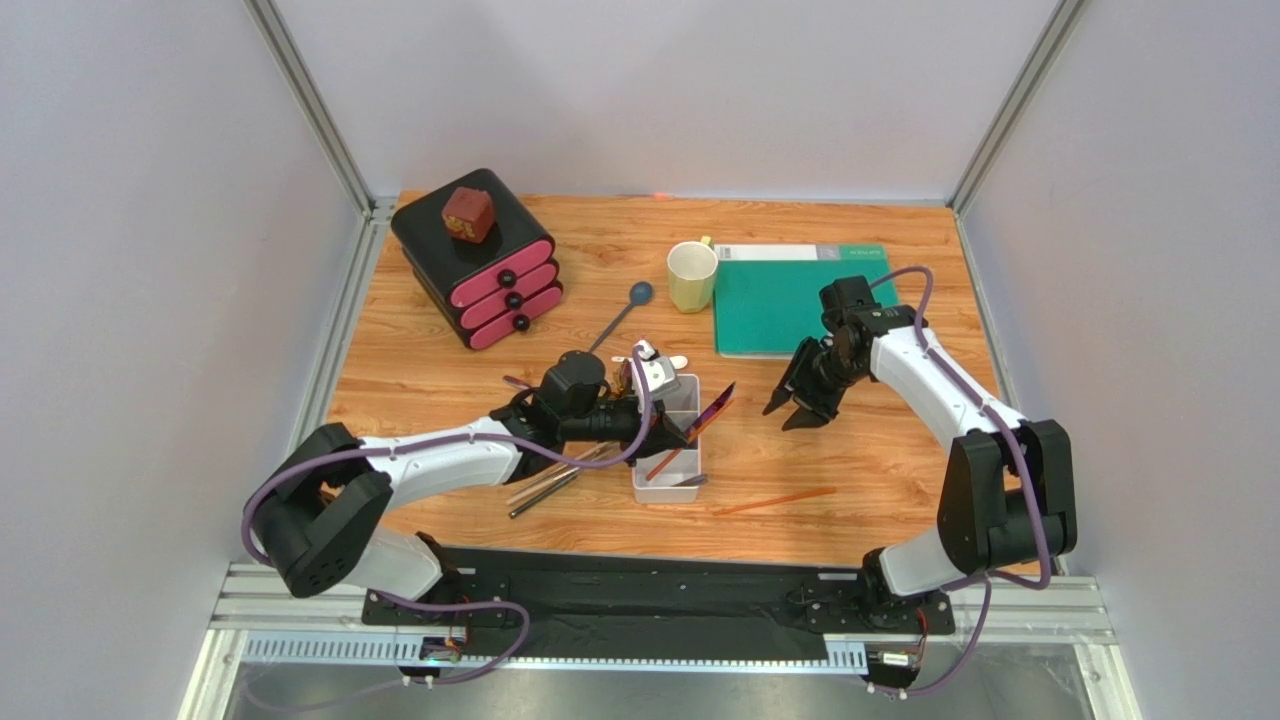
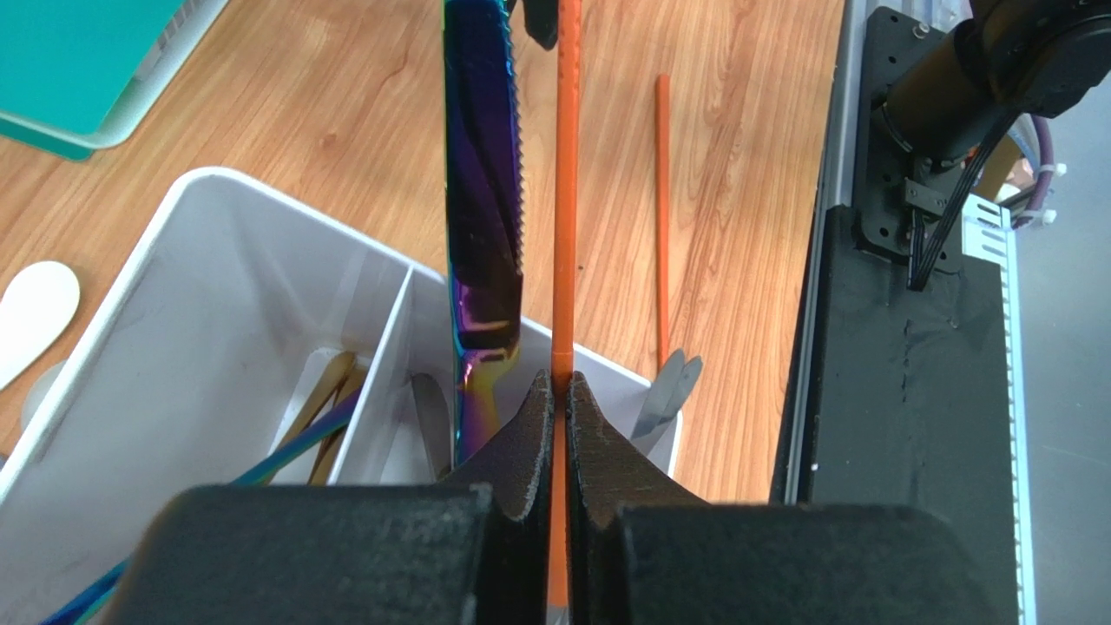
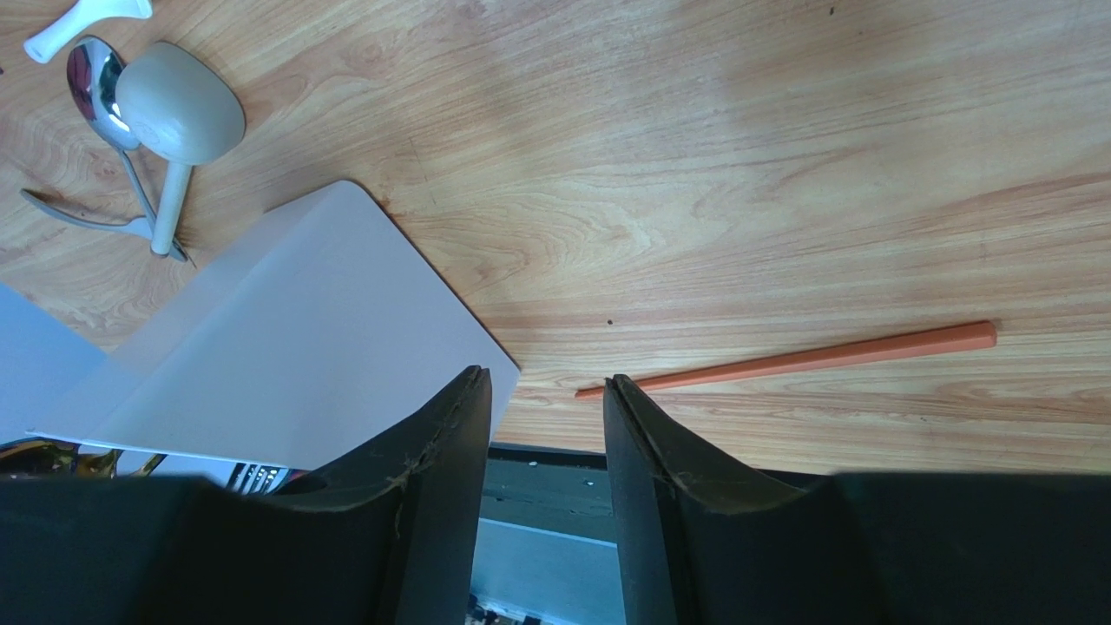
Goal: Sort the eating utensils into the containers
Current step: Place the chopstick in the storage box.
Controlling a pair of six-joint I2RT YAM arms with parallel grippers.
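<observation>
The orange chopstick (image 2: pixel 565 195) is pinched tight in my left gripper (image 2: pixel 557 384), just right of the purple knife (image 2: pixel 483 195), over the white tray (image 2: pixel 157 313). I should lower it straight in, clear of that knife. My right gripper (image 3: pixel 545 384) hangs open.

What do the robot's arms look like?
The left arm and right arm have white shells between chunky black joints, with a purple cable looping along each. The left gripper and right gripper are black, with two pointed fingers.
</observation>
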